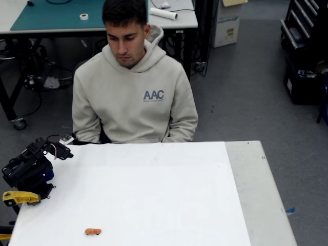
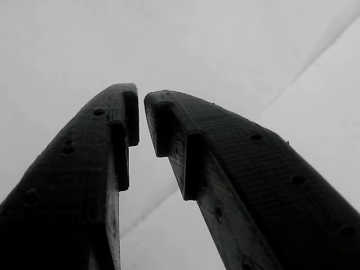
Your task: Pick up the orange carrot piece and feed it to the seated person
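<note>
The task has not really begun, judging from how things lie. The orange carrot piece (image 1: 93, 231) rests flat on the white table (image 1: 169, 205), close to the near edge and toward its left corner in the fixed view, with nothing touching it. The gripper (image 1: 60, 149) sits folded at the table's left edge, well apart from the carrot piece. In the wrist view the gripper (image 2: 141, 115) points at bare white table surface, and its two black fingers (image 2: 84, 169) are nearly pressed together, only a thin slit between the tips, pinching nothing. The seated person (image 1: 132, 97) is at the far edge of the table, looking down at it. Everything remains to be done: reaching the carrot piece, spreading the fingers, grasping it, lifting it, and carrying it across the table to the person.
</note>
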Controlling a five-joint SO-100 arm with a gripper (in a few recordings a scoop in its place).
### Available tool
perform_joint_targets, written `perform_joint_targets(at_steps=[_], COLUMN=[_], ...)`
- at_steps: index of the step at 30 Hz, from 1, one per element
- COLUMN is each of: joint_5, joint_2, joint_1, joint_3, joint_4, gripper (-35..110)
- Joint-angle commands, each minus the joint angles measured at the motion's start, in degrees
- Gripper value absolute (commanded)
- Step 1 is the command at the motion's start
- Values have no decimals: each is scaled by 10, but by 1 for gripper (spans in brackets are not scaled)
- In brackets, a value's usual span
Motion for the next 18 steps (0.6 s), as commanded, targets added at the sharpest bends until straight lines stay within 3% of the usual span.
perform_joint_targets(at_steps=[1, 8, 18], joint_5=[12, 14, 14], joint_2=[-54, -214, -410], joint_1=[-1, 7, 143], joint_3=[-105, -236, -354], joint_4=[5, 5, 5], gripper=[-3, -3, -3])
